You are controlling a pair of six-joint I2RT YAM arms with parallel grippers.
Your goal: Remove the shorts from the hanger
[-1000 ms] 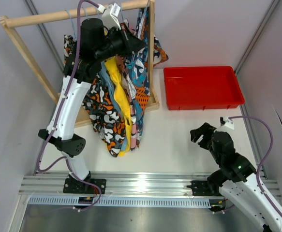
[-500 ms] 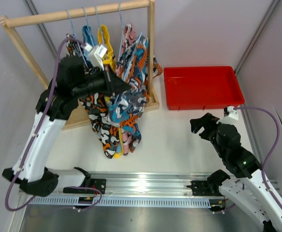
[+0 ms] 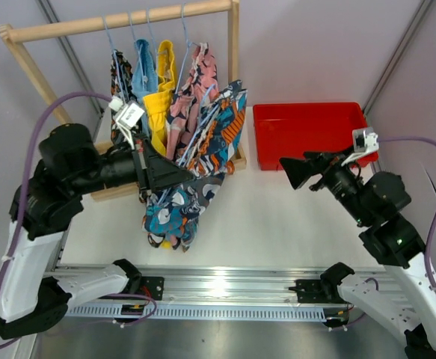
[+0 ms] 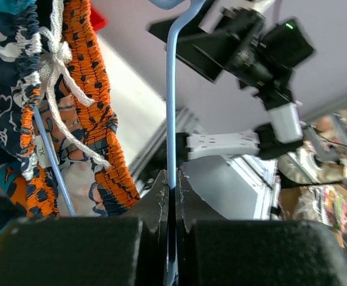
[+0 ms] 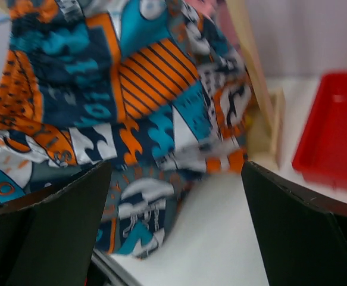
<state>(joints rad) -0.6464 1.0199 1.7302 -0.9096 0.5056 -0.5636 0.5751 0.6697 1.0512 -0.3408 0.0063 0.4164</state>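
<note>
Back left of the worktop (image 3: pixel 277 213): rack (image 3: pixel 120 21); back right: tray (image 3: pixel 311 106), just right of the rack's foot. On the rack's rail four shorts (image 3: pixel 161 97) hang side by side. The fifth shorts (image 3: pixel 221 127) sit right of and in front of that row, drooping toward the near edge, still on a hanger (image 4: pixel 171 107) at the tip of the left hand (image 3: pixel 188 173). The right hand (image 3: pixel 289 172) is right of these shorts, in front of the tray, apart from both

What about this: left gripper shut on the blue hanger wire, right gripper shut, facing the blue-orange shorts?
The right gripper is open, not shut, per the right wrist view, facing the blue-orange shorts. Left gripper: shut on the hanger wire.
</note>
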